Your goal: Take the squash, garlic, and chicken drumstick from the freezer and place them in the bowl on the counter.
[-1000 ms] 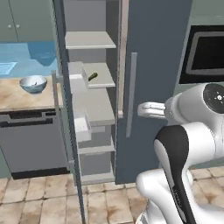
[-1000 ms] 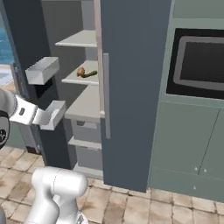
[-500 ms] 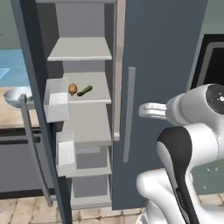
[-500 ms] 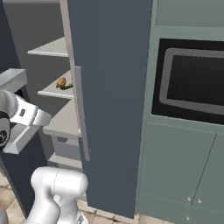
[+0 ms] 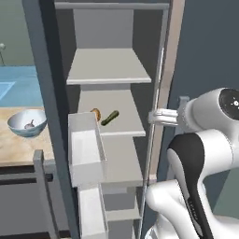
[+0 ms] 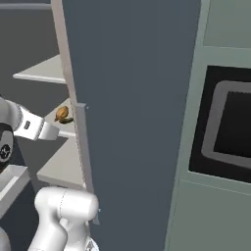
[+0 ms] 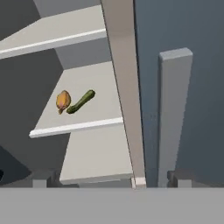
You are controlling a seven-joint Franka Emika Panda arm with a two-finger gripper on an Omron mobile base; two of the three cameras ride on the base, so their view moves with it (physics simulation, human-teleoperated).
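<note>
Base has driven in since the earlier frames; whole scene shifted, freezer interior now nearer and squarer.

Left base view: squash and chicken drumstick lie on the middle freezer shelf, just beside each other. Garlic sits in the bowl on the counter, left of the freezer.

Right base view: drumstick on the shelf, beyond the door edge.

Hand view: gripper wide open, empty; squash well apart, ahead and left. Likely light, stiff, slick-skinned; pinch mid-length, across its narrow width.
</note>
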